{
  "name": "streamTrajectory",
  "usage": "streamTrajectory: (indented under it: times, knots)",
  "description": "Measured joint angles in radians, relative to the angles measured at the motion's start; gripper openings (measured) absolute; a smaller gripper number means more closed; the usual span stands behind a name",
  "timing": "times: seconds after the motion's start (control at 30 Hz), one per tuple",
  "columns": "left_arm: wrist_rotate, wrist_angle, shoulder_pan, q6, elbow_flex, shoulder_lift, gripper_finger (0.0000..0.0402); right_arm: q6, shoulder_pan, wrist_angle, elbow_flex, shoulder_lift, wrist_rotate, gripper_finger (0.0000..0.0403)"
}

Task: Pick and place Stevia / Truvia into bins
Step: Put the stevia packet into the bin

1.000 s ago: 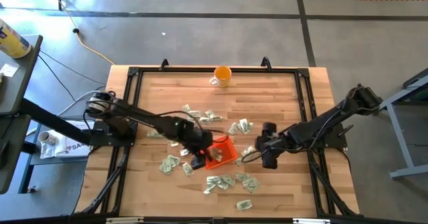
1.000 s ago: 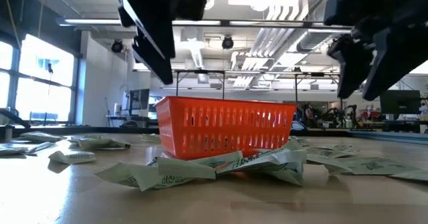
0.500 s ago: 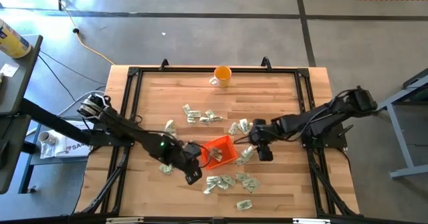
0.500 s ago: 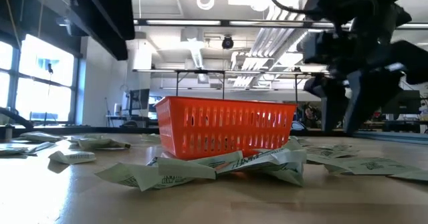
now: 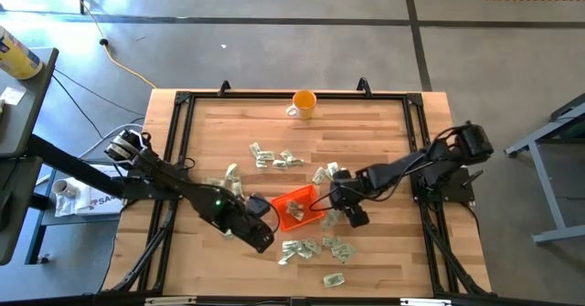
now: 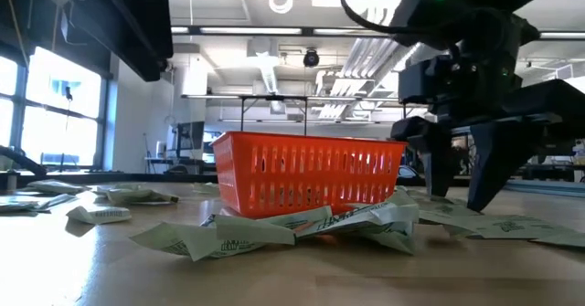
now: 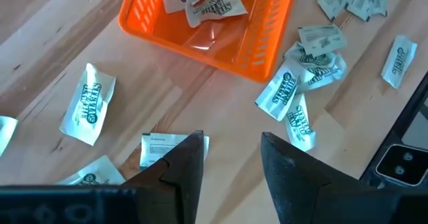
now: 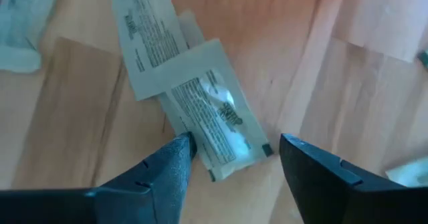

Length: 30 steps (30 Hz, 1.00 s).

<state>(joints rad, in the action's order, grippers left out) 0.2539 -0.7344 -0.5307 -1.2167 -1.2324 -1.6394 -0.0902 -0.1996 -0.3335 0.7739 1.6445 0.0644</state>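
Observation:
The orange tray (image 5: 297,207) (image 6: 306,174) stands mid-table with a few Stevia sachets (image 7: 200,0) inside. Many more sachets lie loose on the wood around it (image 5: 311,248) (image 5: 274,158). My left gripper (image 5: 263,231) (image 7: 231,147) hangs open above the table at the tray's near-left corner, over a sachet (image 7: 167,148). My right gripper (image 5: 340,210) (image 8: 234,147) stands open just right of the tray, low over the table, fingers pointing down astride one sachet (image 8: 214,127) that lies flat on the wood. My right gripper has one fingertip (image 8: 182,144) at the long edge of the flat sachet and the other finger apart from it. I cannot tell whether that fingertip touches the sachet or the table.
An orange mug with a white handle (image 5: 303,103) stands at the table's far edge. A heap of sachets (image 6: 274,228) lies against the tray's near side. Black frame rails run along the table's edges.
My left gripper has left its place over the tray and gone toward the table's near-left, staying high. My right gripper has moved left toward the tray, rolled, and come down to just above the table, over a sachet.

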Motion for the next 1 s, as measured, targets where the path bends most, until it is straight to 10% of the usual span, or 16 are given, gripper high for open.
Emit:
streamTrajectory:
  times: [0.7,1.0]
  knots:
    - [0.002,-0.02,0.0,0.008,0.0,0.0,0.0184,0.09,0.065,-0.227,0.102,0.018,0.048,0.0012]
    - [0.005,-0.025,0.0,0.008,0.0,0.0,0.0184,0.191,0.062,-0.285,0.218,-0.081,0.004,0.0005]
